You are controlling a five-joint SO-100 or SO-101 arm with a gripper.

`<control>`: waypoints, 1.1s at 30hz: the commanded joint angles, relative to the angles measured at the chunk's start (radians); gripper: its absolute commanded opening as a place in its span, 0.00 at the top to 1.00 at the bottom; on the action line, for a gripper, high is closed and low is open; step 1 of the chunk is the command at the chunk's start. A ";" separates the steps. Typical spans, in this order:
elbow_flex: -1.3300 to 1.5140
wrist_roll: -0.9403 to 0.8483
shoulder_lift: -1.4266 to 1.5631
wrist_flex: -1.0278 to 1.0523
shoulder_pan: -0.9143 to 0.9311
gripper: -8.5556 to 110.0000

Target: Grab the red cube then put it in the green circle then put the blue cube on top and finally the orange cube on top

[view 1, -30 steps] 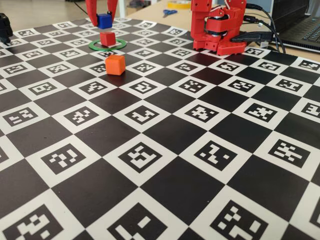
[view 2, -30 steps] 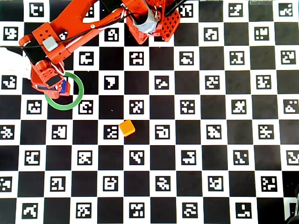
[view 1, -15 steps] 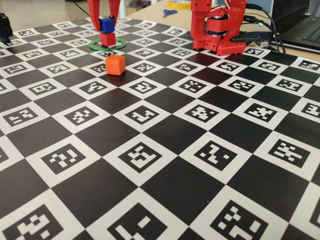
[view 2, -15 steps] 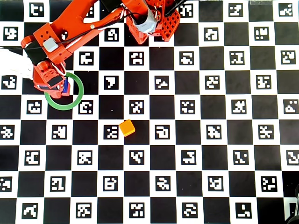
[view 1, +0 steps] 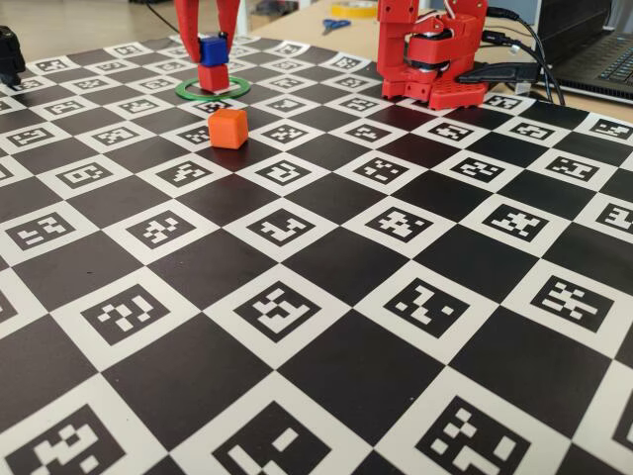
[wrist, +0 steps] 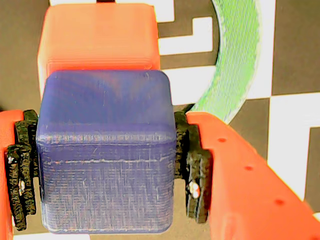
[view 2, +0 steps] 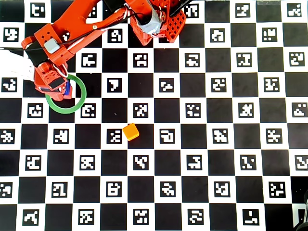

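Near the surface's far left corner, my claw (view 1: 211, 45) grips blue cube (view 1: 212, 49) on red cube (view 1: 213, 77) inside green circle (view 1: 188, 90); orange cube (view 1: 228, 128) left.

Blue cube (view 1: 213, 49) atop red cube (view 1: 213, 77) inside green circle (view 1: 235, 91); orange cube (view 1: 228, 128) apart.

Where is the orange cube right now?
In the overhead view the orange cube sits alone on the checkerboard, lower right of the green circle.

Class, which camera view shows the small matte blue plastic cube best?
The wrist view: the blue cube fills the frame, clamped between the gripper's pads. The fixed view shows it small and distant atop the red cube; overhead, only a sliver shows.
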 commanded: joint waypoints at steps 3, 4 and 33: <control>0.000 -0.008 0.020 -0.023 0.015 0.87; 0.000 -0.008 0.021 -0.025 0.015 0.87; 0.012 0.005 0.037 -0.023 0.021 0.54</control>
